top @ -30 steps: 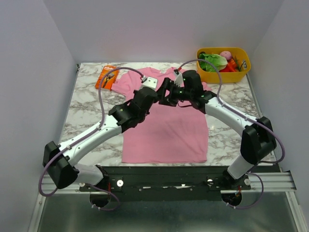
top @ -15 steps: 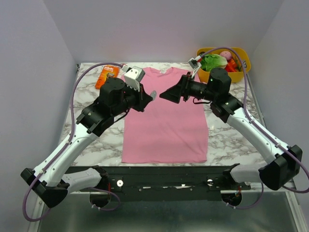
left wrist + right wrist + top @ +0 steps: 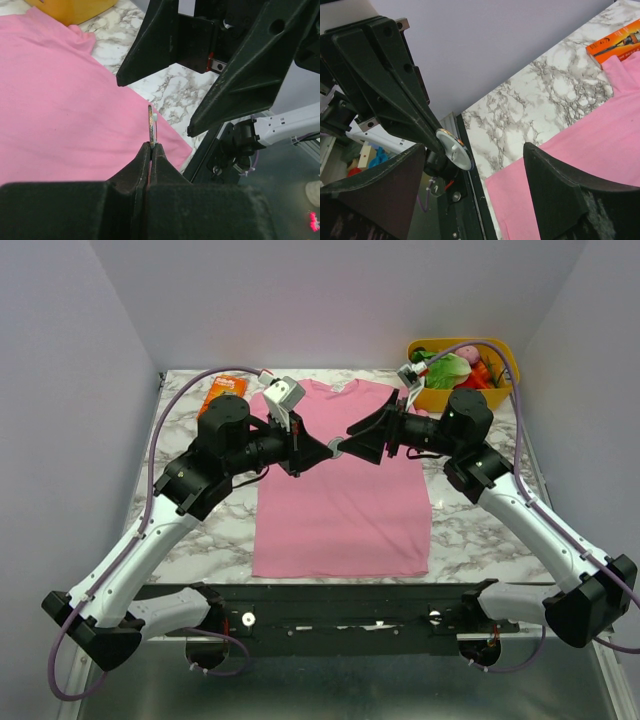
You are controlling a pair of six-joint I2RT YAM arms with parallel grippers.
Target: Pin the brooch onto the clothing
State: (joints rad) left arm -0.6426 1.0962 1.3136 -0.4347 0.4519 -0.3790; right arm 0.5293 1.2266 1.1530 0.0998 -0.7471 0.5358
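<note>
The left gripper was clamped shut on the brooch, held in the air above the upper part of the pink T-shirt. In the left wrist view, the two fingers were pressed together on the disc's lower edge. The brooch stood upright and edge-on above them, with a small pale nub on one side. From the right wrist camera the brooch showed a pale round face with a thin brownish rim, sticking out from the tip of the left gripper.

The right gripper faced the left one tip to tip, jaws spread wide and holding nothing. The brooch sat in the gap between its fingers without touching either of them, nearer one finger than the other. In the left wrist view, those same dark fingers loomed just past the disc.

The T-shirt lay flat on the marble table, neck toward the far side and hem toward the arm bases. It was not pinned to anything; the brooch was clear of the cloth. An orange package lay on the table just beside the shirt's left sleeve. A yellow bin holding toy vegetables stood at the far right corner – against the shirt's right sleeve.
</note>
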